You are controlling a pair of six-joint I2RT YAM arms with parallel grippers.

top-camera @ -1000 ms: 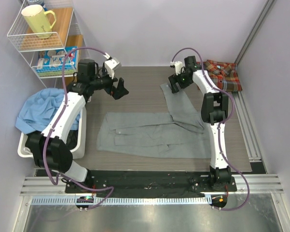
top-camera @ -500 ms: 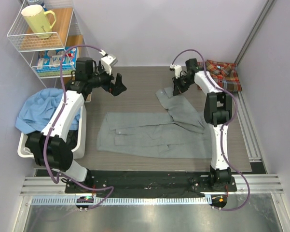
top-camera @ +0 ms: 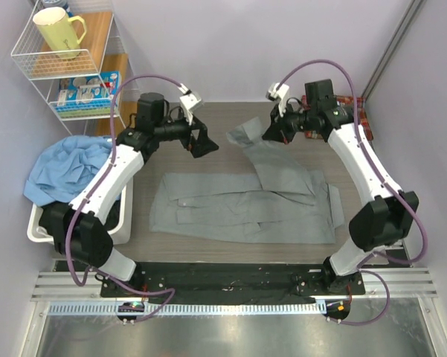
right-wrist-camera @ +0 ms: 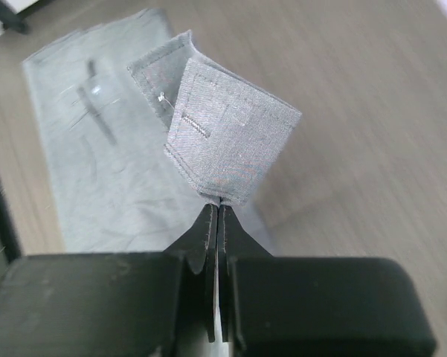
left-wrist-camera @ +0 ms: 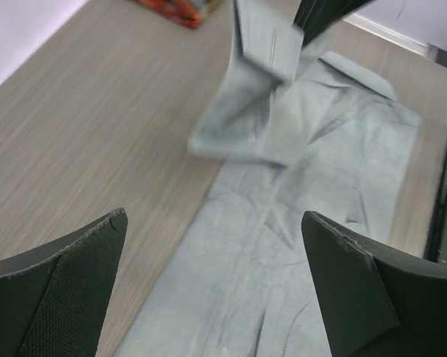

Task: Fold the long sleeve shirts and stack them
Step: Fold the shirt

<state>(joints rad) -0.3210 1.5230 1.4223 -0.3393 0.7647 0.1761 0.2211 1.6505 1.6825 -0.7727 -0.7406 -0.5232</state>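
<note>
Presently, right gripper [right-wrist-camera: 216, 204]: clamped tight on the cuff [right-wrist-camera: 227, 137] of 1 sleeve of the grey shirt [top-camera: 238, 208], cuff held above the bench [top-camera: 223, 158].
Left gripper [top-camera: 203, 141]: jaws wide apart, holding nothing, just beside the raised sleeve.
Grey shirt: body spread flat mid-bench.
Plaid shirt [top-camera: 361, 111]: far right corner, partly hidden by right arm.

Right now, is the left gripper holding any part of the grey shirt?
No, the left gripper hangs open above the grey shirt, with nothing between its jaws.
</note>
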